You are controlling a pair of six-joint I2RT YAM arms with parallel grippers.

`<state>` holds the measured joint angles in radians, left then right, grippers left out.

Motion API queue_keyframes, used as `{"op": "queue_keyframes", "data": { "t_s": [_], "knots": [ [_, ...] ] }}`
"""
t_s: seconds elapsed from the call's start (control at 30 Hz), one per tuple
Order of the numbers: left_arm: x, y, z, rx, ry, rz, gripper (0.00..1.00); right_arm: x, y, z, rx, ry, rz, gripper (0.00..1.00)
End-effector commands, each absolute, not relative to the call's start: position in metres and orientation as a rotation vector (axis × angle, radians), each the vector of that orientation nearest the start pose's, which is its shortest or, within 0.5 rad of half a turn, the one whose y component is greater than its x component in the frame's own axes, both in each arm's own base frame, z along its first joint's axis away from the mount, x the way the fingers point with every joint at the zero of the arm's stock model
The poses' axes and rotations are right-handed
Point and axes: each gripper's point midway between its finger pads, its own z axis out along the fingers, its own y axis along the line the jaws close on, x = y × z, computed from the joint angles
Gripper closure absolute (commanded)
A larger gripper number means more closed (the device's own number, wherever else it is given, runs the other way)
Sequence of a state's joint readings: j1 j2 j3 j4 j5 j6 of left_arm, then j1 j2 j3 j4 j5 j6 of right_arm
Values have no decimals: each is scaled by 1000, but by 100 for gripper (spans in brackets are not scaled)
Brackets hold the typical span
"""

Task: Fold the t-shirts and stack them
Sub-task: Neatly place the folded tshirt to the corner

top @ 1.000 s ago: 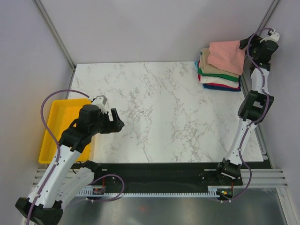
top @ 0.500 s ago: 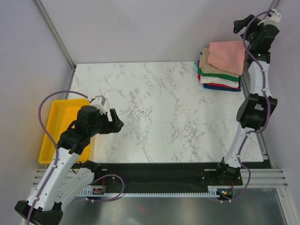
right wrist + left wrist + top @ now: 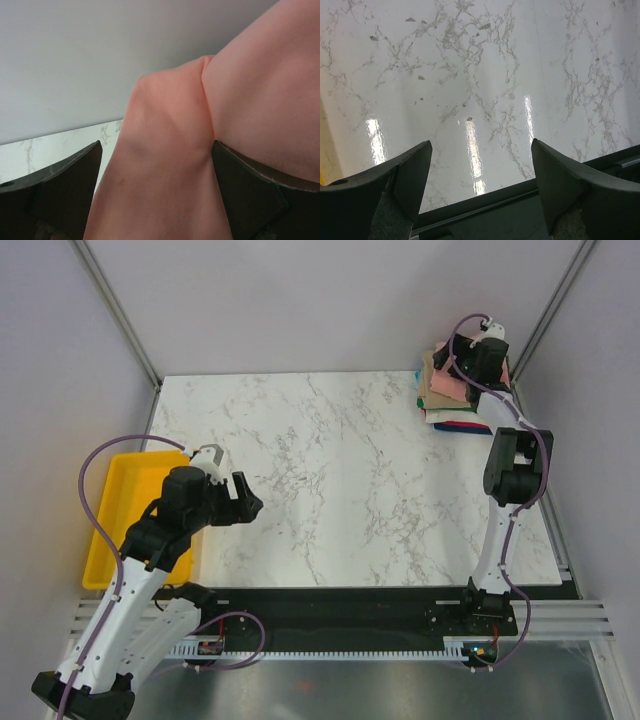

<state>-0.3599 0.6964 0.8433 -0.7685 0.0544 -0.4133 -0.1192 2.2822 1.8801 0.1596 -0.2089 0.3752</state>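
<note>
The folded t-shirts [image 3: 445,412] lay in one stack at the far right corner of the counter [image 3: 330,470], with the salmon-pink shirt [image 3: 170,165] on top. The right gripper [image 3: 156,150] hung spread wide over that pink cloth and clamped nothing. The left gripper [image 3: 481,145] was also released, above bare counter. No loose shirt was visible elsewhere, so I judged the task nearly finished.

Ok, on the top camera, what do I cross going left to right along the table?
The yellow tray → left arm's fingers, open over the tabletop → bare marble table → stack of folded t-shirts in the far right corner.
</note>
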Motion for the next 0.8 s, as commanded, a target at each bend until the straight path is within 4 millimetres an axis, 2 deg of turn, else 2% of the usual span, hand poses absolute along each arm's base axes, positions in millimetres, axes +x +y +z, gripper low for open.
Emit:
{"op": "queue_keyframes", "data": {
  "t_s": [0.0, 0.03, 0.07, 0.13, 0.17, 0.23, 0.3, 0.4, 0.47, 0.5, 0.53, 0.6, 0.63, 0.67, 0.7, 0.77],
  "knots": [
    [213, -106, 213, -60, 2186, -502, 12, 653, -36, 176, 250, 1851, 197, 2],
    [213, -106, 213, -58, 2186, -504, 12, 648, -43, 169, 196, 1888, 75, 2],
    [213, -106, 213, -58, 2185, -506, 12, 646, -34, 164, 145, 1910, 21, 2],
    [213, -105, 214, -58, 2180, -507, 12, 639, -47, 149, 86, 1953, -187, 2],
    [213, -105, 213, -60, 2183, -505, 12, 637, -44, 145, 72, 1962, -231, 2],
    [213, -104, 214, -62, 2180, -503, 12, 634, -50, 133, 63, 1989, -298, 2],
    [213, -104, 215, -60, 2174, -507, 12, 631, -58, 129, 78, 1997, -354, 2],
    [212, -104, 217, -61, 2164, -508, 12, 634, -53, 136, 62, 1988, -335, 2],
    [212, -103, 216, -64, 2165, -506, 12, 638, -53, 159, 50, 1951, -335, 2],
    [212, -103, 216, -62, 2167, -506, 12, 642, -53, 187, 50, 1902, -336, 2],
    [212, -103, 217, -63, 2164, -508, 12, 646, -36, 204, 23, 1868, -317, 2],
    [212, -104, 218, -61, 2161, -510, 12, 644, -33, 234, 20, 1853, -314, 2],
    [212, -104, 217, -61, 2164, -509, 12, 646, -32, 273, 37, 1783, -303, 2],
    [212, -103, 218, -62, 2158, -510, 12, 645, -31, 294, 48, 1752, -291, 2],
    [211, -103, 217, -59, 2161, -509, 12, 639, -29, 337, 68, 1677, -263, 2],
    [212, -103, 218, -60, 2156, -508, 12, 629, -24, 381, 89, 1597, -215, 2]
  ]
}}
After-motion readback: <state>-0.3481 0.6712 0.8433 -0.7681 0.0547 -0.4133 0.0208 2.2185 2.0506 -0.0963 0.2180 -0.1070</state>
